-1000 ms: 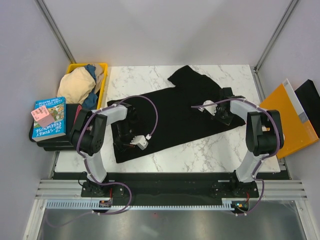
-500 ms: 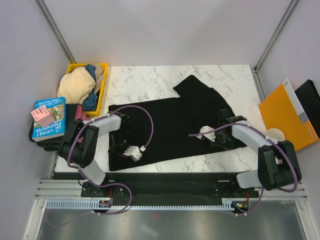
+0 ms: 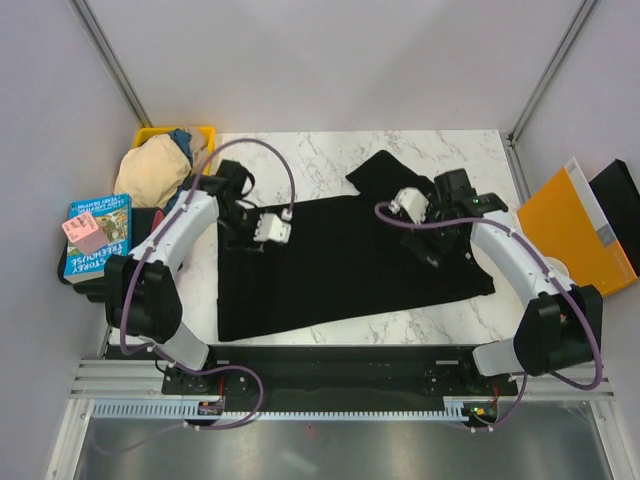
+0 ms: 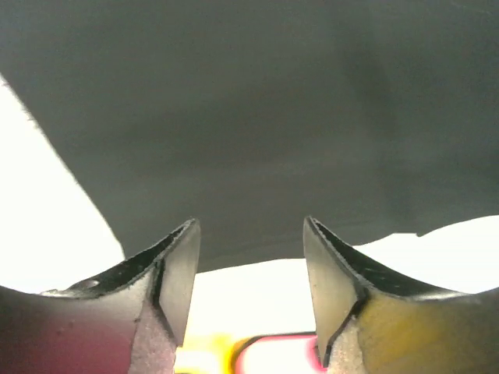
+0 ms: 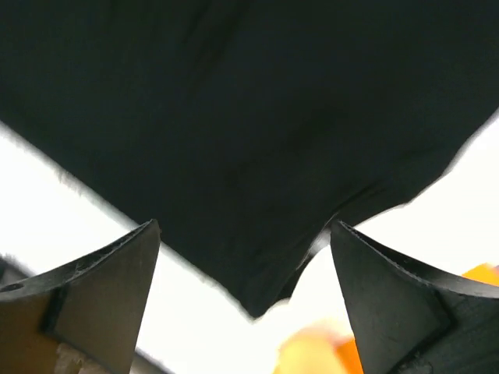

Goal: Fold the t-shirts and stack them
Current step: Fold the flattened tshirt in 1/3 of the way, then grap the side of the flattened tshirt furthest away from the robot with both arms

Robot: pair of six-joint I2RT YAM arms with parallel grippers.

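Black t-shirt point(image 3: 340, 260) lies folded lengthwise on the marble table point(image 3: 290, 155), right of the yellow bin point(image 3: 207, 150). Left gripper point(image 4: 249, 230), just right of the bin, hovers over the shirt's far left corner, jaws apart, nothing between them. Right gripper point(image 5: 245, 226), well right of the bin, hangs over the shirt's far right part, jaws wide, empty. Shirt mostly flat, one sleeve pointing away.

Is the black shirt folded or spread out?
Partly folded. The shirt lies flat across the table, a sleeve sticking out at its far side; its straight near edge shows a fold.
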